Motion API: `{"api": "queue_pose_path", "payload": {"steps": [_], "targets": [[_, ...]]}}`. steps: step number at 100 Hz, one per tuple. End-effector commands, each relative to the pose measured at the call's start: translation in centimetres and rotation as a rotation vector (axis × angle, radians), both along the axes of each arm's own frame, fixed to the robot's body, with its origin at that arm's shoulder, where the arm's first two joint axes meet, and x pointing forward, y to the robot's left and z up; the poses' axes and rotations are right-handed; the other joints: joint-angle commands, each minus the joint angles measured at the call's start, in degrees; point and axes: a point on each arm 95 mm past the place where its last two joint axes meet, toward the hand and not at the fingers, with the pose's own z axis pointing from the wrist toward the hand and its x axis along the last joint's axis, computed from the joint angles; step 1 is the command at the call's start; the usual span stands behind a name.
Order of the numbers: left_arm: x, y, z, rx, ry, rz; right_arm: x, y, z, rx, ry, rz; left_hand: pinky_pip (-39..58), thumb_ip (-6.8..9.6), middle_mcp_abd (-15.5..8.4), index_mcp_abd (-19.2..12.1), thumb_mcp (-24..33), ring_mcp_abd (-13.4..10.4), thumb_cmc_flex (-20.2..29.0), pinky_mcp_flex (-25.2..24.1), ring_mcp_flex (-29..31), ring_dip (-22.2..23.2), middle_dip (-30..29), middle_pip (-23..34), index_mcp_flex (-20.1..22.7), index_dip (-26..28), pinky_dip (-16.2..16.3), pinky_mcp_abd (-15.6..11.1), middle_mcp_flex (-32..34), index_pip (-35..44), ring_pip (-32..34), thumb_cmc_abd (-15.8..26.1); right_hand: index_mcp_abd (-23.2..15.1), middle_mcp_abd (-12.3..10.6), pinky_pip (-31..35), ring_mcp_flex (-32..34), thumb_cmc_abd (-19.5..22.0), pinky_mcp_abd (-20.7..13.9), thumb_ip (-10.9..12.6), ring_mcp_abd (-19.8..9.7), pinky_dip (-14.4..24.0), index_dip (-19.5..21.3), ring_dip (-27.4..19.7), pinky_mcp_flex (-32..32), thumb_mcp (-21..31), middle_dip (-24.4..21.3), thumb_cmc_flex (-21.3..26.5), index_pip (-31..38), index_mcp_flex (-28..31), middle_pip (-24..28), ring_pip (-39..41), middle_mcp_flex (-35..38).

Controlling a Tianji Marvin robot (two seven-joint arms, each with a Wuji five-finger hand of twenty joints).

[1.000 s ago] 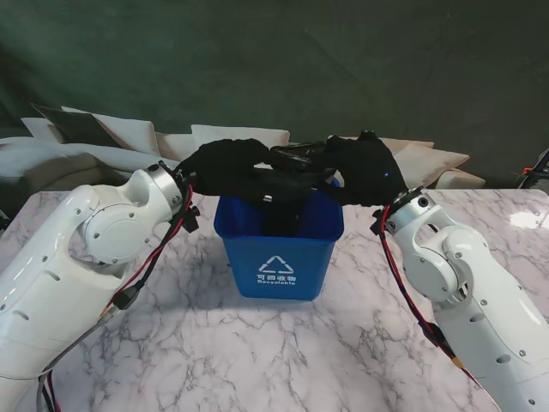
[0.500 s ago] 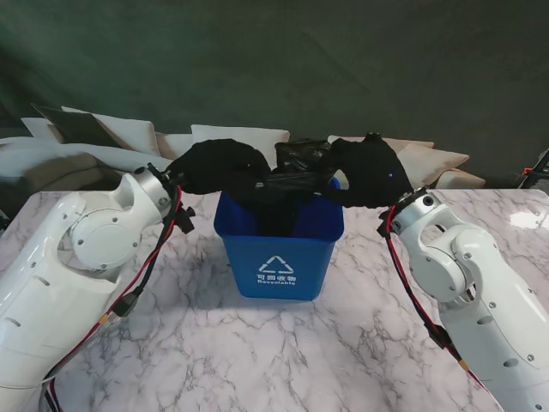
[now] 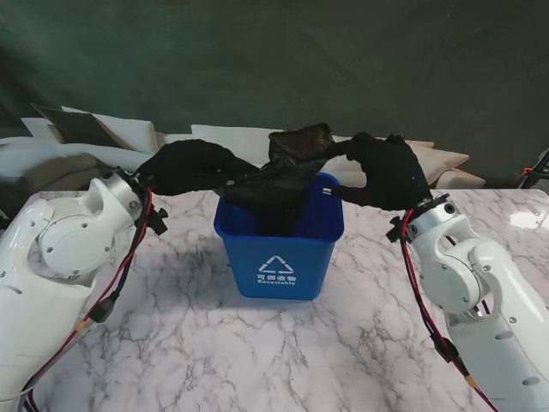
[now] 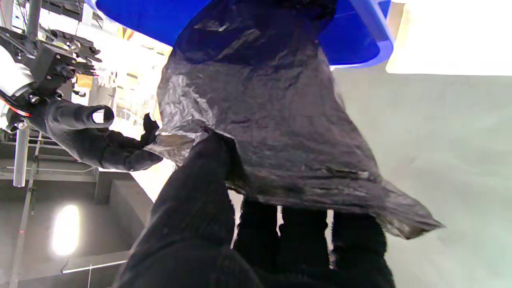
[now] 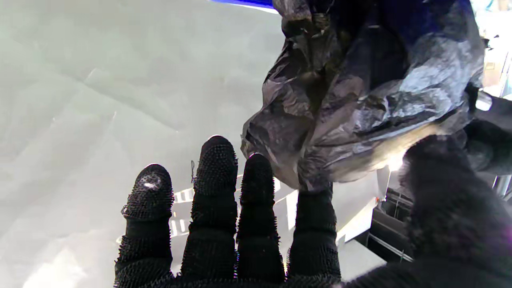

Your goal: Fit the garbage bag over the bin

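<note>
Stand view: of the two black-gloved hands, only the left hand (image 3: 193,167) pinched the crinkled black plastic garbage bag (image 3: 287,167) above the blue plastic bin (image 3: 279,253), apparently to spread its mouth.

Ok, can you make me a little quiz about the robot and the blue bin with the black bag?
1. True or false: the garbage bag is already stretched over the whole rim of the bin.
2. Which holds the bag? A) only the left hand B) only the right hand C) both hands
3. Fill in: the symbol on the front of the bin is made of three ____.

Key
1. False: the bag is bunched up, lifted above the bin, its lower part hanging inside.
2. A: only the left hand pinches an edge with its fingers.
3. Arrows.
</note>
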Motion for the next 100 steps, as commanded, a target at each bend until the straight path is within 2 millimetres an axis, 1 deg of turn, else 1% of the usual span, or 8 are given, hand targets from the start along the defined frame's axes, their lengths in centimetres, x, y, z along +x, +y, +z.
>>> {"api": "queue_pose_path", "payload": {"steps": [1, 9, 17, 33, 42, 61, 78, 100], "targets": [[0.1, -0.3, -0.2, -0.009, 0.015, 0.002, -0.3, -0.4, -0.1, -0.039, -0.011, -0.006, 0.3, -0.25, -1.08, -3.55, 1.61, -0.24, 4.8, -0.48, -0.47, -0.13, 0.91, -1.36, 0.39, 2.0, 0.0, -0.52, 0.84, 4.76, -0.37, 2.33, -2.22, 0.0, -0.99, -1.43, -0.81, 0.66, 1.97, -0.9, 0.08, -2.07, -0.66, -1.09, -0.11, -1.35, 3.27, -3.83, -6.53, -1.56, -0.82, -2.69], [0.2, -0.5, 0.0, -0.024, 0.012, 0.003, -0.8, -0.9, -0.2, -0.063, -0.024, -0.004, 0.31, -0.23, -1.12, -3.51, 1.5, -0.3, 4.75, -0.51, -0.47, -0.12, 0.97, -1.41, 0.36, 1.97, 0.07, -0.56, 0.85, 4.67, -0.35, 2.31, -1.09, 0.18, -1.88, -2.04, -4.87, 0.73, 2.19, -0.92, -0.42, -6.55, -1.28, -1.36, 4.83, -4.09, 2.36, -6.78, -12.78, -2.4, -2.1, -4.93], [0.3, -0.6, 0.1, -0.031, 0.011, 0.003, -1.2, -1.3, -0.4, -0.06, -0.04, -0.011, 0.31, -0.19, -1.15, -3.51, 1.52, -0.29, 4.76, -0.52, -0.57, -0.12, 1.02, -1.46, 0.29, 1.99, 0.12, -0.51, 0.76, 4.65, -0.35, 2.38, 3.85, 0.03, -1.9, -1.99, -7.34, 0.74, 1.81, -1.08, -0.42, -5.53, -1.62, -1.39, 7.98, -5.06, -0.66, -2.65, -10.3, -1.84, -2.71, -5.14], [0.3, -0.7, 0.1, -0.036, 0.012, 0.002, -1.7, -2.7, -0.7, -0.001, -0.079, -0.057, 0.17, -0.2, -1.16, -3.58, 1.43, -0.29, 4.8, -0.66, -0.77, -0.21, 1.03, -1.59, 0.24, 2.12, 0.16, -0.59, 0.65, 4.7, -0.47, 2.5, 3.63, 1.01, -4.25, -2.87, -7.56, 0.97, 1.05, -0.68, -2.28, 12.05, -6.3, -1.73, 8.75, -8.2, -3.4, 14.39, -3.42, -3.31, -9.47, -6.61], [0.3, -0.7, 0.1, -0.032, 0.017, 0.004, -2.0, -3.5, -0.9, 0.074, -0.064, -0.073, 0.03, -0.16, -1.15, -3.56, 1.46, -0.29, 4.81, -0.82, -0.8, -0.26, 1.06, -1.64, 0.21, 2.14, 0.16, -0.57, 0.59, 4.67, -0.51, 2.58, 1.62, 2.86, -5.27, -4.33, -5.45, 1.29, 0.97, 0.54, -3.46, 15.17, -9.8, -2.88, 7.52, -13.34, -3.75, 16.97, -2.32, -8.36, -14.82, -8.15], [0.3, -0.9, 0.0, -0.032, 0.018, 0.004, -2.5, -5.3, -0.9, 0.129, -0.061, -0.105, -0.1, -0.2, -1.08, -3.62, 1.31, -0.27, 4.78, -1.01, -0.98, -0.32, 1.1, -1.71, 0.01, 2.21, 0.24, -0.56, 0.44, 4.6, -0.52, 2.61, -4.43, 2.17, -7.31, -3.61, 4.83, 1.83, 1.71, 1.77, -4.54, 1.59, -14.44, -4.38, 0.63, -19.89, 10.36, 2.17, -5.7, -13.53, -23.12, -5.27], [0.1, -1.4, -0.1, -0.049, 0.017, -0.015, -2.3, -6.5, -0.4, 0.037, -0.078, -0.088, -0.37, -0.11, -0.86, -3.53, 1.69, 0.14, 4.81, -1.43, -1.4, -0.57, 0.71, -2.14, -0.22, 2.52, 0.32, -0.46, 0.22, 4.67, -0.85, 2.84, -8.35, 1.03, -13.68, -4.29, 0.3, 1.81, 0.39, 2.01, -9.38, -9.32, -20.77, -4.62, 19.91, -25.8, 15.27, -3.13, -14.96, -18.79, -35.33, -7.26], [-0.6, -2.7, 0.3, -0.072, -0.009, -0.065, -0.1, -6.1, -0.3, -0.101, -0.056, -0.001, -0.6, -0.32, -0.87, -3.7, 1.94, 0.18, 4.81, -1.67, -1.67, -0.87, 0.28, -2.59, -0.58, 3.04, 0.46, -0.52, -0.06, 4.65, -1.15, 3.13, -9.52, 1.86, -18.81, -8.66, -8.51, 1.71, -0.65, 2.75, -14.04, -12.22, -25.79, -6.34, 20.0, -29.91, 7.22, -1.6, -18.74, -21.05, -44.45, -13.86]]}}
